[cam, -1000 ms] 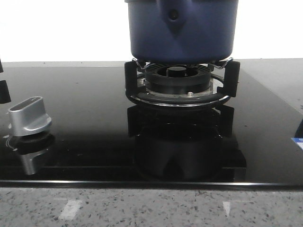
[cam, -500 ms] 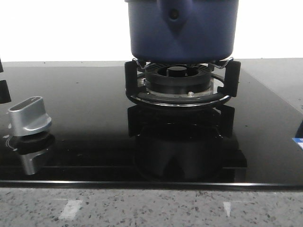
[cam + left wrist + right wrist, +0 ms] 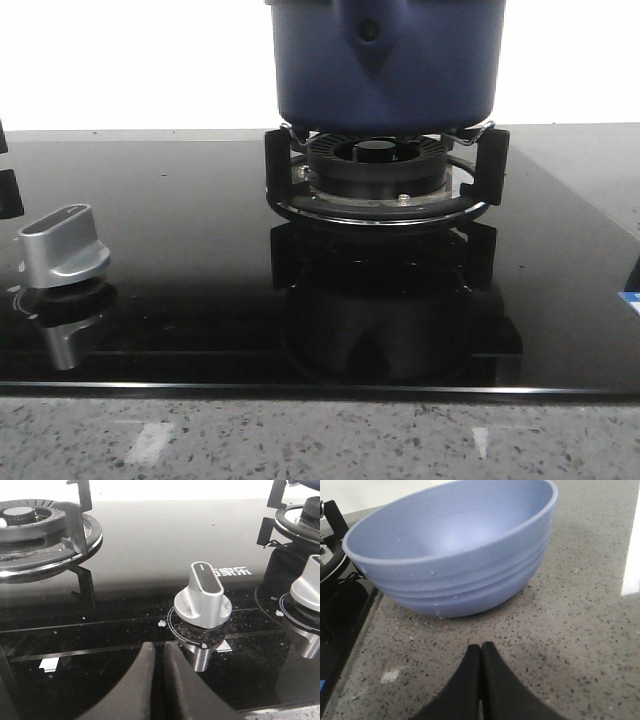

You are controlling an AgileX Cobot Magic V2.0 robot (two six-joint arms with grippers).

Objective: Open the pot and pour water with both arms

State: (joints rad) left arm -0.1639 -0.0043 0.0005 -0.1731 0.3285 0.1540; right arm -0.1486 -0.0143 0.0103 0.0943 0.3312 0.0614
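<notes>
We see the black glass hob (image 3: pixel 150 260) spanning the counter (image 3: pixel 560 630), with the pot (image 3: pixel 385 65) seated upright on the grate (image 3: pixel 385 180) of the burner at the hob's rear centre, its side bracket facing the front camera and its top cut off by the frame. On the counter just beside the hob's edge stands a light blue bowl (image 3: pixel 455 555), empty inside, with the right gripper (image 3: pixel 481 680) near it, fingers pressed together and holding nothing. The left gripper (image 3: pixel 159 680) hangs over the hob near a silver knob (image 3: pixel 202 600), fingers almost touching and empty, while a second knob (image 3: pixel 62 245) sits at the hob's front left.
</notes>
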